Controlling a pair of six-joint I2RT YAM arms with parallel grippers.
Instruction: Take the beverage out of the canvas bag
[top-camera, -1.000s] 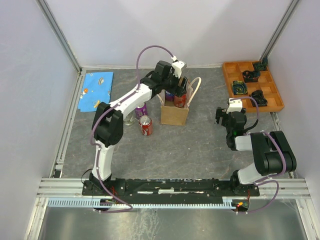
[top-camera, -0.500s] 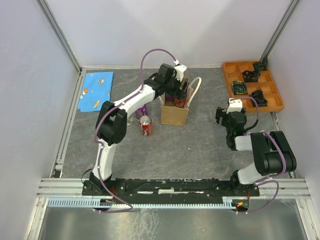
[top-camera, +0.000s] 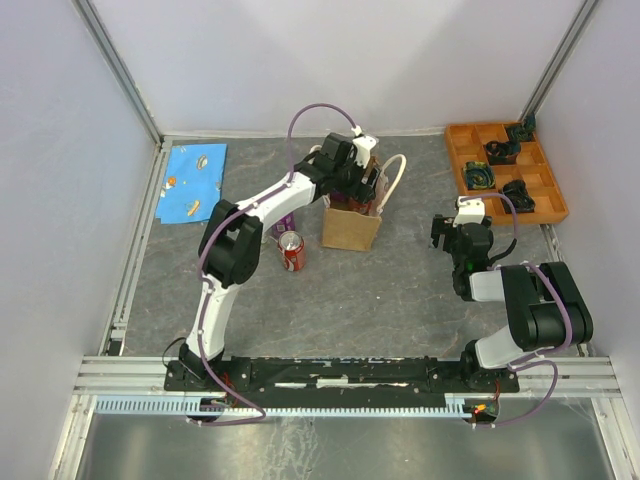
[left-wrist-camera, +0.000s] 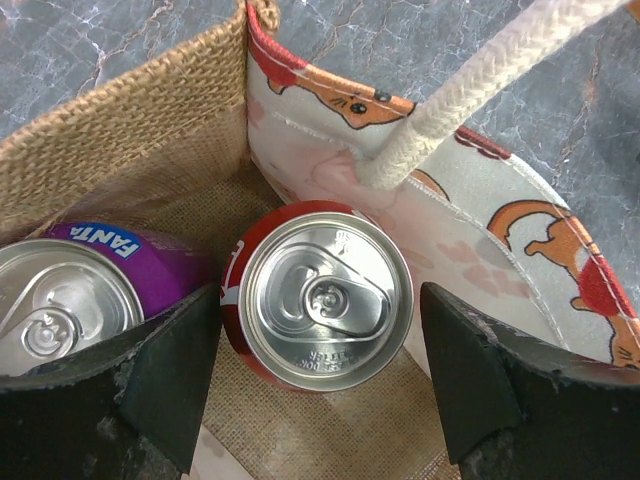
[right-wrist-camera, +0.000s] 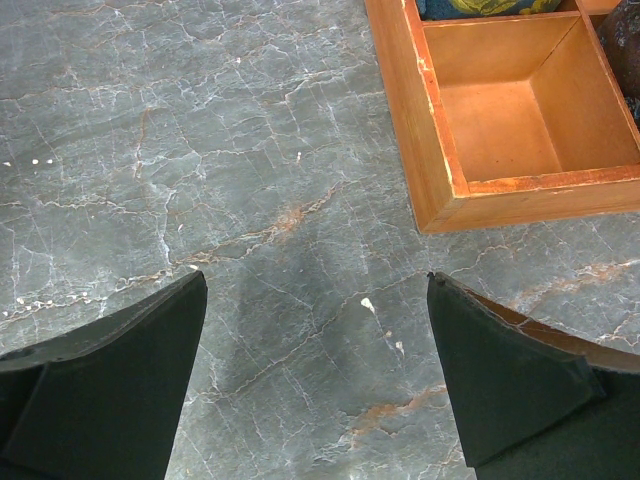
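The canvas bag (top-camera: 350, 228) is standing upright on the grey table (top-camera: 400, 290), a little far of the middle, with its rope handle (top-camera: 397, 178) looping up on the right side. The left gripper (top-camera: 357, 183) is reaching down into the bag's mouth from above. In the left wrist view its jaws are standing wide apart, one on each side of a red soda can (left-wrist-camera: 325, 295) that is sitting upright on the bag's floor. The left finger (left-wrist-camera: 175, 365) is just beside the can's rim, the right finger (left-wrist-camera: 470, 370) is a little apart from it, and nothing is being gripped. A purple can (left-wrist-camera: 60, 300) is standing to the left of the red one, inside the same bag and against its woven wall (left-wrist-camera: 120, 130).

Outside the bag, on its left, another red can (top-camera: 291, 251) is standing on the table, with a purple can behind it, partly hidden by the arm.

The right gripper (right-wrist-camera: 315, 290) is hanging over bare table with its jaws wide apart and holding nothing, near the corner of the orange tray (right-wrist-camera: 440, 150).
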